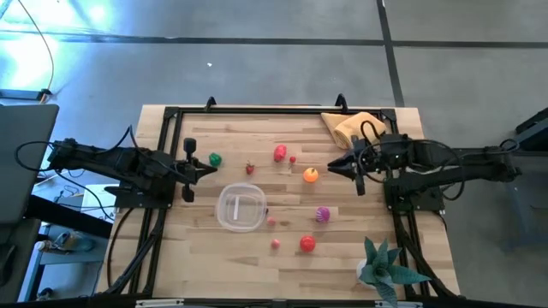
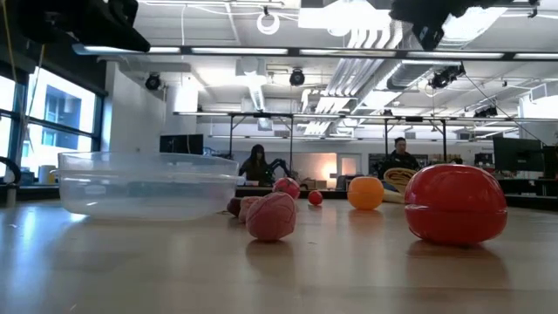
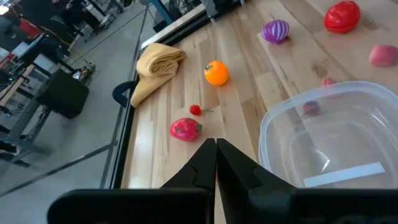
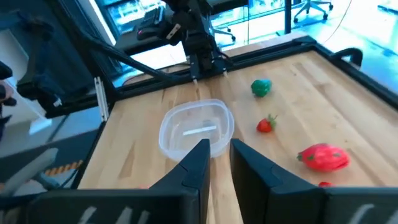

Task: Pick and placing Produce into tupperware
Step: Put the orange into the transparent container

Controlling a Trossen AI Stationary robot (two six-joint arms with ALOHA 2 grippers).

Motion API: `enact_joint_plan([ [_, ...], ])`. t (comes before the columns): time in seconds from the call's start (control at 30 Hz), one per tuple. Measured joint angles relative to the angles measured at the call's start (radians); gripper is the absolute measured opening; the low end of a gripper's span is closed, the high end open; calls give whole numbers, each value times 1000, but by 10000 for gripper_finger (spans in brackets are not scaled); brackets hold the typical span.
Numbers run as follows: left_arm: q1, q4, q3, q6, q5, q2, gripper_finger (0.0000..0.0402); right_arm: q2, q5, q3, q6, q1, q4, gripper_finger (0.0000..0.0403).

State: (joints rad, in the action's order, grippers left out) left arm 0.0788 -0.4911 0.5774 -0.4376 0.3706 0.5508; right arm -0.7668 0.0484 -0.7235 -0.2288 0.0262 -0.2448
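only low view shows people (image 2: pixel 258 164) behind tupperware (image 2: pixel 148 183).

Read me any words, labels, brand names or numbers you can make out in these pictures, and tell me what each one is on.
No text can be read in any view.
The tupperware has a pale strip inside; if it is a label, nothing on it is legible.
The produce, such as the orange fruit, carries no markings.
The tan cloth and teal plant are plain.
Screens and signs in the room behind are too blurred to read.
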Motion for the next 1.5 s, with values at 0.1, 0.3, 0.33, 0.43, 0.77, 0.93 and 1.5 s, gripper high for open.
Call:
enact_joint_plan([
  [0.1,0,-2,0,-3,-16,8,3,-42,-41,-103,-1,0,-105,67],
  [0.3,0,-6,0,-3,-16,8,3,-179,-254,-304,-227,0,-308,85],
  [0.33,0,-6,0,-3,-16,8,3,-208,-286,-336,-288,0,-344,87],
  [0.43,0,-6,0,-3,-17,8,3,-308,-320,-430,-430,8,-430,93],
  [0.77,0,-6,0,-3,-19,8,3,-720,-169,-785,-602,108,-840,97],
  [0.93,0,-6,0,-3,-19,8,3,-905,-166,-930,-562,155,-966,97],
  [1.5,0,-6,0,-3,-19,8,3,-1105,-210,-1011,-533,179,-1116,97],
])
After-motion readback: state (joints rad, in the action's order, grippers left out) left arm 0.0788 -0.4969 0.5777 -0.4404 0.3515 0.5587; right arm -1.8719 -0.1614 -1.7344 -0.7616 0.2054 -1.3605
